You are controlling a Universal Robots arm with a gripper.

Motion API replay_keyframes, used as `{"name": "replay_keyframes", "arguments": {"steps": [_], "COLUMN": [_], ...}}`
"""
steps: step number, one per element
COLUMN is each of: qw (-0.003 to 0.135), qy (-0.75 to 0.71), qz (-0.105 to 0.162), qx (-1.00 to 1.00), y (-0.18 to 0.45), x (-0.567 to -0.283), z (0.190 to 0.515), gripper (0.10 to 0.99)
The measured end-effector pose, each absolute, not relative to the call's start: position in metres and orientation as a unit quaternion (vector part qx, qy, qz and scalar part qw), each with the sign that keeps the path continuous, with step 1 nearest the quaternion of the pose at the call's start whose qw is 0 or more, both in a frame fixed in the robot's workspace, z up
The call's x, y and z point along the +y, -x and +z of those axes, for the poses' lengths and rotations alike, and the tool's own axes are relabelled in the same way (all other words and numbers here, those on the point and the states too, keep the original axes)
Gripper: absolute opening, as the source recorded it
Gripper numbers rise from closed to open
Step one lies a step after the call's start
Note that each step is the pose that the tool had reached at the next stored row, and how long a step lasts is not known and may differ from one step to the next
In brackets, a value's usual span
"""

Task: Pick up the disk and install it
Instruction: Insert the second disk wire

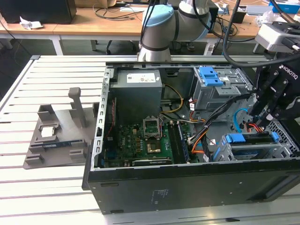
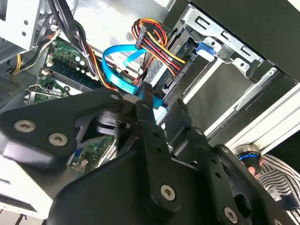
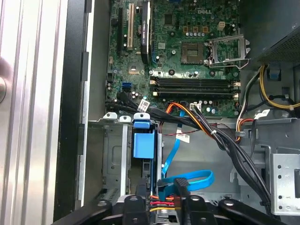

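The disk [image 1: 248, 138] sits on edge in the metal cage [image 1: 229, 152] at the case's corner, at the exterior view's right. Its bright blue carrier [image 3: 143, 144] runs along its upper edge. My gripper [image 1: 263, 123] hangs just above the disk's cabled end. In both wrist views the fingers [image 3: 139, 206] stand apart on either side of that end. A blue data cable [image 3: 187, 180] and a red-yellow power plug [image 2: 161, 56] lie between and just beyond the tips. The gripper [image 2: 163, 107] is open. In the second wrist view the carrier's blue tab [image 2: 205, 47] shows past the wires.
The open computer case [image 1: 187, 187] lies on a slatted white table. Inside are a motherboard [image 1: 150, 140], a power supply [image 1: 138, 89] and a blue-topped drive cage [image 1: 211, 77]. A grey fixture [image 1: 56, 136] stands at the exterior view's left. Cable bundles [image 3: 225, 140] cross near the disk. A person's striped sleeve [image 2: 276, 176] shows beyond the case.
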State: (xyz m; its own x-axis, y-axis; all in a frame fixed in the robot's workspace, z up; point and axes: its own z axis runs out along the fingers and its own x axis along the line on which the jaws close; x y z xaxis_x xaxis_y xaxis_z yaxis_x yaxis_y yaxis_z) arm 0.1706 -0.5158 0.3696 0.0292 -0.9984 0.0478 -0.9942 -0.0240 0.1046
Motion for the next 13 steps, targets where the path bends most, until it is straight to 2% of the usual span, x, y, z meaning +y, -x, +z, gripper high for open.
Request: {"name": "replay_keyframes", "arguments": {"steps": [1, 2, 4, 7, 11, 13], "qw": [0.054, 0.054, 0.054, 0.055, 0.067, 0.067], "qy": [-0.715, -0.715, -0.715, -0.715, -0.717, -0.719], "qz": [-0.019, -0.019, -0.019, -0.019, -0.007, -0.007], "qx": [-0.696, -0.696, -0.696, -0.696, -0.694, -0.691], "y": [-0.1706, -0.1706, -0.1706, -0.1706, -0.1705, -0.1706], "x": [-0.5158, -0.5158, -0.5158, -0.517, -0.5192, -0.5191], "z": [0.3696, 0.3696, 0.3696, 0.3695, 0.3673, 0.3644], "gripper": [0.275, 0.275, 0.161, 0.161, 0.161, 0.161]}}
